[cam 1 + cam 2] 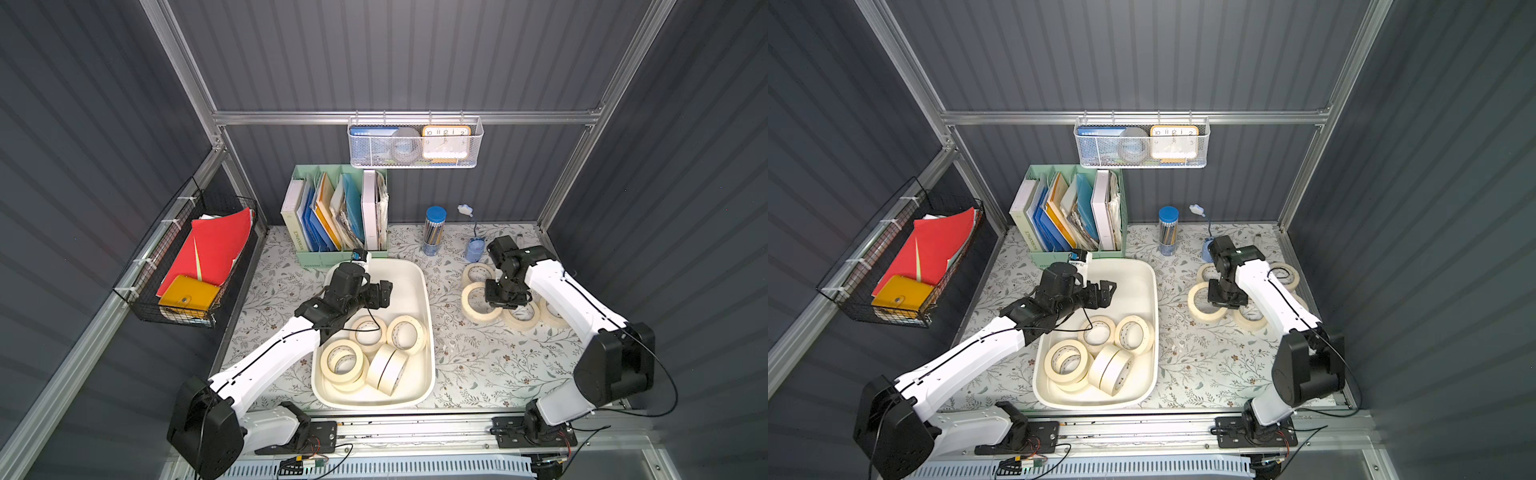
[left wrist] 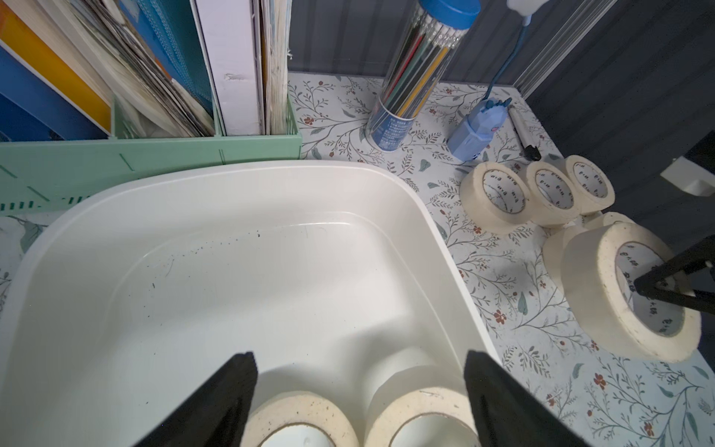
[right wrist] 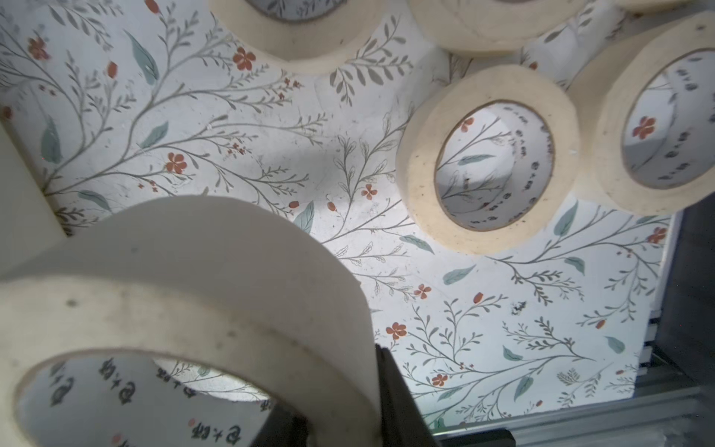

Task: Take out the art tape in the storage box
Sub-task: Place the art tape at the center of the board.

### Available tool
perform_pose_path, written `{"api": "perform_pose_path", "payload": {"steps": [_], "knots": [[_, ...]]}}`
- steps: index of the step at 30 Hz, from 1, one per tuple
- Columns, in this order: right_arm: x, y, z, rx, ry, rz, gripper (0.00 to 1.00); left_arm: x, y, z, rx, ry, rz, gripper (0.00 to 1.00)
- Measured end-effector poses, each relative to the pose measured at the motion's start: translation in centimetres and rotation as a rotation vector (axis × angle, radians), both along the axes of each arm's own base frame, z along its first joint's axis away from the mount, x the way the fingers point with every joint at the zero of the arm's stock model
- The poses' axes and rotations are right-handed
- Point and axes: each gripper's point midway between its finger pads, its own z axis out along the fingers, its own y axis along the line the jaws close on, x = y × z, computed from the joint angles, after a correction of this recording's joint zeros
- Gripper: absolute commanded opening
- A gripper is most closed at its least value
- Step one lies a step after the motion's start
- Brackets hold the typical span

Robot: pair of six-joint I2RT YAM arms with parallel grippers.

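While six cream-beige masking-tape rolls [image 1: 384, 365] occupy the cream-white plastic tub [image 1: 399, 282], left gripper [image 2: 359, 355] gapes (right gripper [image 1: 498, 306] pinches a seventh roll [image 1: 467, 305]).

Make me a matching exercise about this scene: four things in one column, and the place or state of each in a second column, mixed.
1 left gripper
2 right gripper
3 pencil tube
4 clock

A in the white mesh basket
B shut on an art tape roll
C open above the storage box
D standing on the table

Pairs: 1-C, 2-B, 3-D, 4-A
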Motion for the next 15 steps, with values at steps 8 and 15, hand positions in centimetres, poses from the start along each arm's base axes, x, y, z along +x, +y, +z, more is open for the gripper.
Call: {"api": "perform_pose_path", "payload": {"steps": [8,15], "knots": [[1.7,-0.5,-5.2,0.003,0.084,-0.029,0.00,-0.2,0.1,-1.2,0.017,0.030,0.001,0.86],[2.7,-2.1,-8.3,0.000,0.098,-0.078,0.00,-0.8,0.3,-2.7,0.018,0.069,0.004,0.84]]}}
